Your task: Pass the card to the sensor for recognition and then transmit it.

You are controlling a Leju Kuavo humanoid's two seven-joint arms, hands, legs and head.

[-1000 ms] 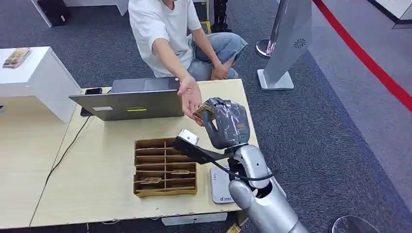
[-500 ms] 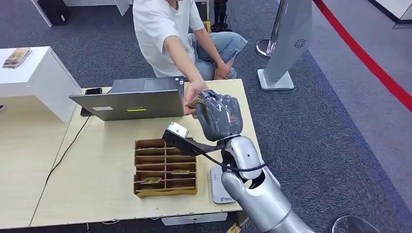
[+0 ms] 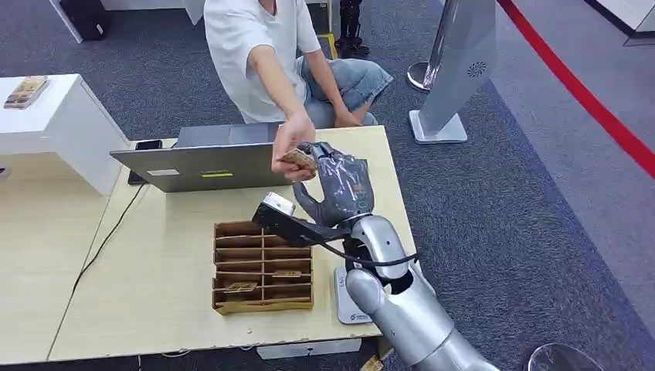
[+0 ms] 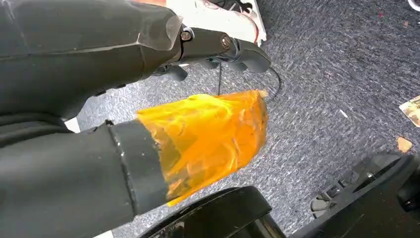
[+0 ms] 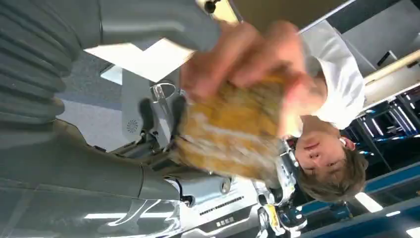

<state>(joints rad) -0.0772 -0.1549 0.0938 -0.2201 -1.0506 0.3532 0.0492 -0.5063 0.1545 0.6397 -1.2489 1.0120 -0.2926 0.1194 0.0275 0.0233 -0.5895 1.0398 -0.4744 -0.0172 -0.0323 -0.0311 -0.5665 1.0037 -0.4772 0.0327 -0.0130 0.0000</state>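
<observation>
Here the right robot hand [image 3: 340, 185] is raised over the bench [image 3: 154, 263], offering the card [image 3: 298, 160] at its 11 o'clock; the person's hand [image 3: 289, 145] pinches it. You cannot tell whether the robot fingers grip it.
</observation>
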